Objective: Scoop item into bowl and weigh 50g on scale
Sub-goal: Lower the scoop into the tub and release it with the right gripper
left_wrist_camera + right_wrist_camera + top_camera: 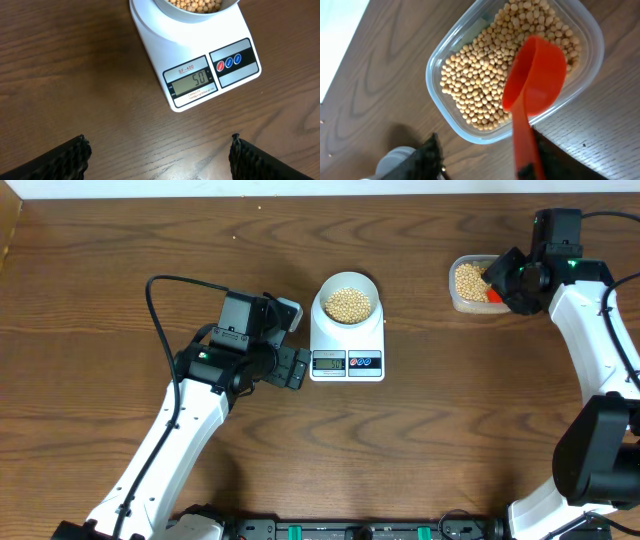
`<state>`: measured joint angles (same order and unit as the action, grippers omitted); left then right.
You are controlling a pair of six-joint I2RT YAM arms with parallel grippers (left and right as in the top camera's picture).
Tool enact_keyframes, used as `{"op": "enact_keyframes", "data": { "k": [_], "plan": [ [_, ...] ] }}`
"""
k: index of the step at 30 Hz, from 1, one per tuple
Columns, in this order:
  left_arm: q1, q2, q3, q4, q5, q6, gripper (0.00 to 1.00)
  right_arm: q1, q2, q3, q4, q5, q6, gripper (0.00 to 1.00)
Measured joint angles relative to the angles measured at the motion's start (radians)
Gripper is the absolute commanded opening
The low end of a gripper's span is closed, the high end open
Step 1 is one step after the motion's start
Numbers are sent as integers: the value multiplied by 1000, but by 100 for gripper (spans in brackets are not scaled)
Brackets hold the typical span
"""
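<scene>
The display (194, 80) on the scale (165, 37) reads 50, with the bowl (187, 14) of beans (197, 5) sitting on its platform near the middle of the table (120, 240). The left gripper (157, 150) hovers just beside the scale's front edge, jaws spread wide and holding nothing. At the far right, the right gripper (485, 145) hangs over the container (440, 107). Its jaws stand apart, wider than the handle of the scoop (535, 85), which leans against one finger while its cup rests on the beans inside. The target looks met, so the danger now is disturbance. A nudge from the left gripper could shift the scale or jolt the bowl and upset the reading. On the right, a handle snagged on that finger as the arm lifts away could flip the scoop out, scatter beans or drag the light container across the wood. In view are one scale with three small buttons, one bowl, one container, one scoop and two arms; the beans are too many to count in either vessel.
</scene>
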<state>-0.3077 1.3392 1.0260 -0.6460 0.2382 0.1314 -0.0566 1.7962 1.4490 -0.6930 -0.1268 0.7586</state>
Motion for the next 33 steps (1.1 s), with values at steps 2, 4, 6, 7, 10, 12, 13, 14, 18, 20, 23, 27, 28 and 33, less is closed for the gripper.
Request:
{"op": "enact_keyframes", "data": {
  "k": [2, 4, 6, 7, 10, 12, 13, 14, 18, 20, 23, 27, 28, 33],
  "plan": [
    [0, 0, 0, 0, 0, 0, 91, 0, 0, 0, -6, -1, -1, 63],
    [0, 0, 0, 0, 0, 0, 91, 0, 0, 0, -19, -1, -6, 65],
    [0, 0, 0, 0, 0, 0, 91, 0, 0, 0, -35, -2, -16, 68],
    [0, 0, 0, 0, 0, 0, 91, 0, 0, 0, -45, -5, -29, 69],
    [0, 0, 0, 0, 0, 0, 91, 0, 0, 0, -59, -28, -80, 77],
    [0, 0, 0, 0, 0, 0, 91, 0, 0, 0, -72, -51, -120, 82],
    [0, 0, 0, 0, 0, 0, 91, 0, 0, 0, -76, -64, -143, 85],
    [0, 0, 0, 0, 0, 0, 91, 0, 0, 0, -82, -74, -165, 87],
    [0, 0, 0, 0, 0, 0, 91, 0, 0, -1, -120, -105, -245, 98],
    [0, 0, 0, 0, 0, 0, 91, 0, 0, -1, -146, -112, -277, 99],
    [0, 0, 0, 0, 0, 0, 91, 0, 0, -2, -180, -120, -327, 99],
    [0, 0, 0, 0, 0, 0, 91, -1, 0, -3, -187, -136, -402, 99],
    [0, 0, 0, 0, 0, 0, 91, -2, 0, -3, -182, -147, -420, 99],
    [0, 0, 0, 0, 0, 0, 91, -28, 0, -3, -72, -226, -549, 99]
  ]
}}
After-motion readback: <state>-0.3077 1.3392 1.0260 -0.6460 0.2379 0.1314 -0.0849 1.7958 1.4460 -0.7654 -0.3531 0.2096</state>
